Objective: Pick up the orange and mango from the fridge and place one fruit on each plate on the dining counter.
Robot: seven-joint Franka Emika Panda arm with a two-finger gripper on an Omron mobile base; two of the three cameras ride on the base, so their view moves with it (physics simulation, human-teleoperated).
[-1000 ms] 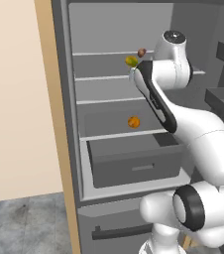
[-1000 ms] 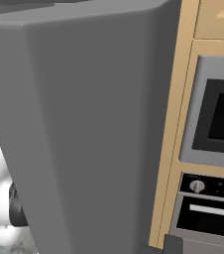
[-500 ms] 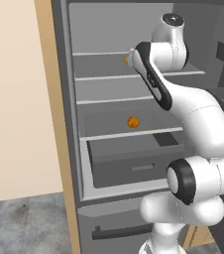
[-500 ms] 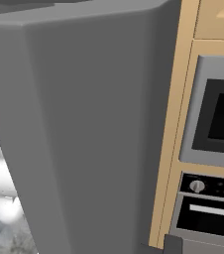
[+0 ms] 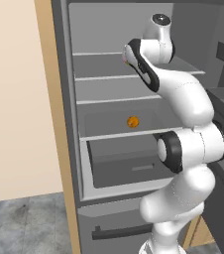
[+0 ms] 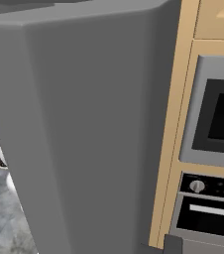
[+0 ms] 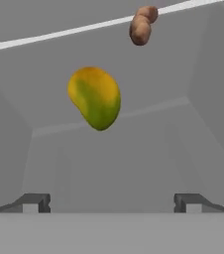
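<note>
The mango (image 7: 94,97), oval and yellow-green, lies on a pale grey shelf (image 7: 134,149) inside the fridge (image 5: 64,149); in the hand view it sits ahead of the gripper (image 7: 112,202) and somewhat to the left of its centre line, well apart from both dark tips. The jaws stand wide apart, released, with nothing between them. Beyond the mango in that view, near the shelf's far edge and to its right, lies a small brownish lumpy item (image 7: 142,25), apart from the mango. In the left base view the orange (image 5: 133,121) rests one shelf lower, roughly in the middle, just above the partly pulled-out grey drawer (image 5: 129,166). The white arm (image 5: 183,144) rises from the lower right of that view and bends into the upper shelf space, its hand covering the spot where the mango lies. The fridge's tan wooden side panel (image 5: 52,124) runs down its left edge. In the right base view the open grey fridge door (image 6: 84,129) stands close in front, with a built-in oven (image 6: 213,149) set in wooden cabinetry to its right.
</note>
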